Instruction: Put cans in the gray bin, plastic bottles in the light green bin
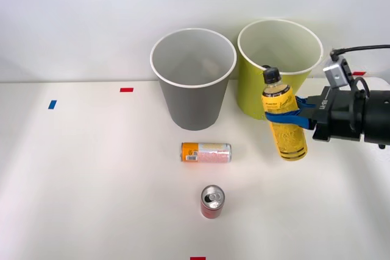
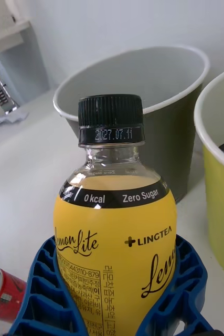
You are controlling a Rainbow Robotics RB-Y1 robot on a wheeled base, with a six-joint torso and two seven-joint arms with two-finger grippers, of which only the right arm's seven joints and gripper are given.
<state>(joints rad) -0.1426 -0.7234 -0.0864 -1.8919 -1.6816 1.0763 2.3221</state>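
Standing at the front of the white bench and reading across from the robot's left, I first see a small blue tape mark and a red tape mark near the back edge. Further along stands the gray bin, upright, its white rim facing up and its pale inside in view. In front of it, apart from its base, the orange-ended can lies on its side across the bench, orange end toward the robot's left. Nearer the robot, the red can rests with its silver pull-tab top facing the camera; whether it stands or is tipped I cannot tell from the front. Another red tape mark sits at the near edge.

Just beside the gray bin on the robot's right stands the light green bin, also upright; something dark lies inside it, seen past its rim from the wrist.

In front of that bin, a plastic bottle with a yellow label and black cap is held up off the bench, roughly upright, cap leaning slightly toward the bins. The right end effector is clamped around its body, the blue ribbed fingers pressed on either side of the label. The dark arm reaches in from the right.
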